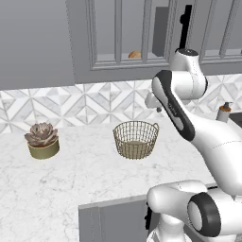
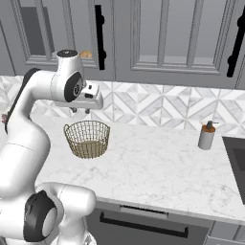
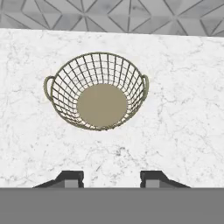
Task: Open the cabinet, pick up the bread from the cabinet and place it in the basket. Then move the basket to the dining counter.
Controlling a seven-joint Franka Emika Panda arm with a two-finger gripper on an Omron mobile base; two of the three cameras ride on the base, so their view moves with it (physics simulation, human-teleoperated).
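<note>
The claw [image 3: 111, 177] hangs part-open and empty, the empty basket [image 3: 97, 92] on the desk [image 3: 183, 109] just ahead below it, and the bread [image 1: 135, 55] up above in the cabinet [image 1: 127, 33] looks light, soft, best pinched gently across its middle.

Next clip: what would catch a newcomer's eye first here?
The wire basket stands empty in the middle of the marble worktop, and the gripper hangs above it with nothing between its parted jaws. Behind the glass panes of the shut cabinet above sits the bread. A potted succulent stands at the worktop's left.
</note>
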